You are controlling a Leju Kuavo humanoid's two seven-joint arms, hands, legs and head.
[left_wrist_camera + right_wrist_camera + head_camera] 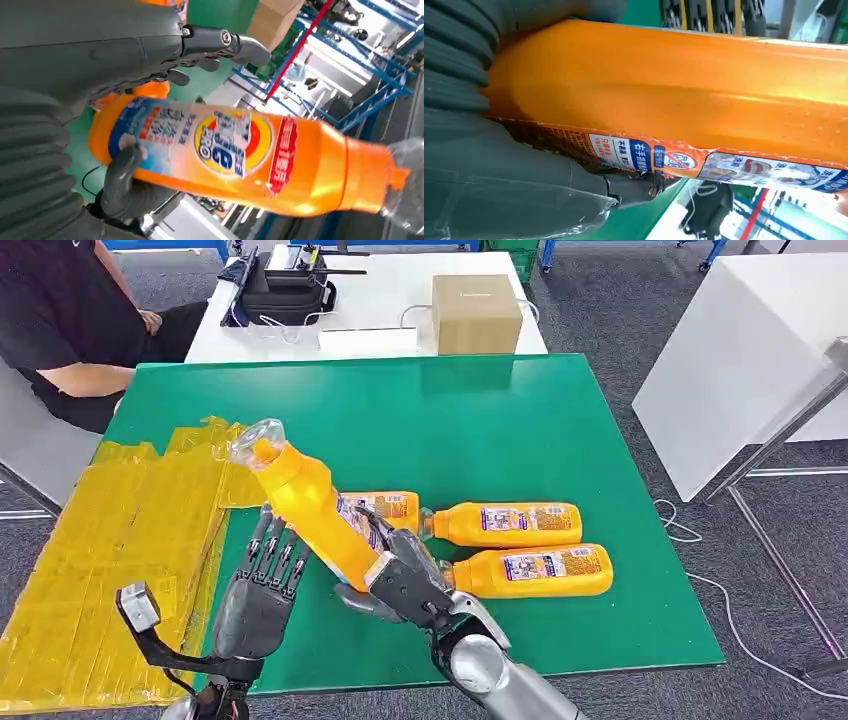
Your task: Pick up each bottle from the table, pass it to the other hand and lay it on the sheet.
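Mid-handover: my right hand point(405, 575) grips the bottle point(305, 500); left hand point(262, 580), fingers spread at its 9 o'clock, must clasp next.

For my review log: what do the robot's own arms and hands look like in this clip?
The right arm is shiny silver metal with rounded segments. Both the left hand and the right hand are dark grey with black jointed fingers. A grey ribbed cover wraps each thumb's base. A small grey box on a black bracket sits beside the left wrist.

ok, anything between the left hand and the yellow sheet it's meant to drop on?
Head view: only bare green table. The left hand hovers beside the yellow sheet, its fingers at the raised bottle.
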